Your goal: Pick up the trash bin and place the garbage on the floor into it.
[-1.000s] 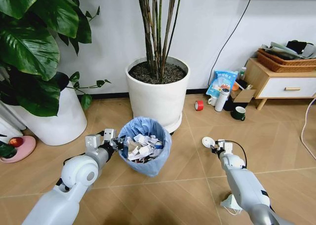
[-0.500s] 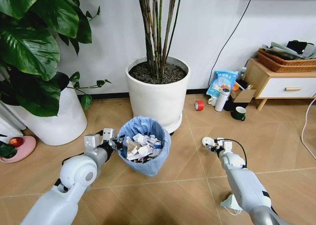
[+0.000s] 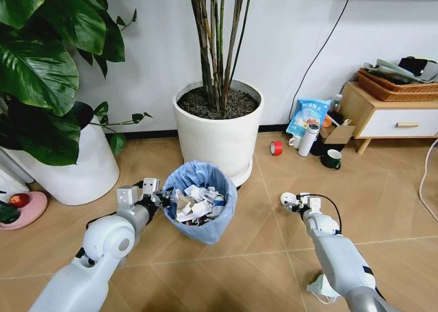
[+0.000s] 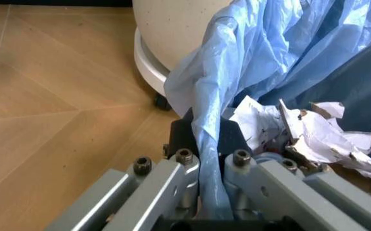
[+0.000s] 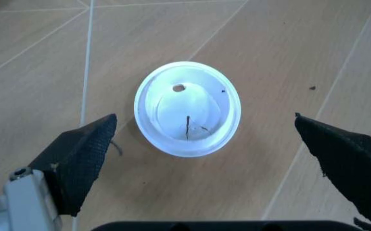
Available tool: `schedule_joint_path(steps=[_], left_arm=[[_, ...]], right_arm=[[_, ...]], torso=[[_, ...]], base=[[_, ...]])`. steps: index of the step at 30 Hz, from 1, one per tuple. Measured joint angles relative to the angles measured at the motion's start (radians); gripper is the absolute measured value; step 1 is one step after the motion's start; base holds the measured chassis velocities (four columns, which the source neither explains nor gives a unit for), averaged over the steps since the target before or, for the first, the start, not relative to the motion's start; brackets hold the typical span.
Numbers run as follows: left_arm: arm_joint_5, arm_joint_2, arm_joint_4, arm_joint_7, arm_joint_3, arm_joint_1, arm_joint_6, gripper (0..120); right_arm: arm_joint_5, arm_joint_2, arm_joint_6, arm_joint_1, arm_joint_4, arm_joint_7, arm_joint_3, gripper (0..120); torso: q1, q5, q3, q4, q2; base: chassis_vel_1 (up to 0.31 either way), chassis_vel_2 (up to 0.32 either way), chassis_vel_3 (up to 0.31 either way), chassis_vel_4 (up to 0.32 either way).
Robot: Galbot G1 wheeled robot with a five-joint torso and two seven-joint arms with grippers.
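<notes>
Left gripper (image 4: 208, 192) fingers clamped on crinkly blue-bagged trash bin (image 3: 200, 209) rim, stuffed with crumpled paper, right gripper (image 5: 204, 159) beside bin, fingers spread over round white lid (image 5: 187, 108) on chevron floor (image 3: 383, 196)

Tan chevron floor (image 3: 226, 264) beneath two white planters (image 3: 217, 126). Nearby: white lid (image 3: 288, 199), red tape roll (image 3: 276, 146), dark mug (image 3: 331, 158).

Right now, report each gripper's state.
Left gripper: shut on the trash bin, pinching its rim and blue liner.
Right gripper: open, holding nothing, poised over the white lid on the floor.
</notes>
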Motion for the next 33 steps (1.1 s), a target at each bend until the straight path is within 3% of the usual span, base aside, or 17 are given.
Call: schedule_joint_path(steps=[18,33], left_arm=[[0.002,-0.001,-0.007,-0.005,0.001,0.006,0.0,0],[0.007,0.0,-0.024,-0.008,-0.01,0.03,0.0,0]], right_arm=[[0.003,-0.002,0.001,-0.003,-0.009,0.0,-0.003,100],[0.015,0.029,-0.008,0.076,-0.159,0.007,0.028,100]], torso=[[0.0,-0.0001,0.0,-0.0001,0.0],[0.0,0.0003,0.0,0.0001,0.0]], base=[[-0.044,0.036,0.032,-0.042],[0.0,0.0,0.0,0.0]])
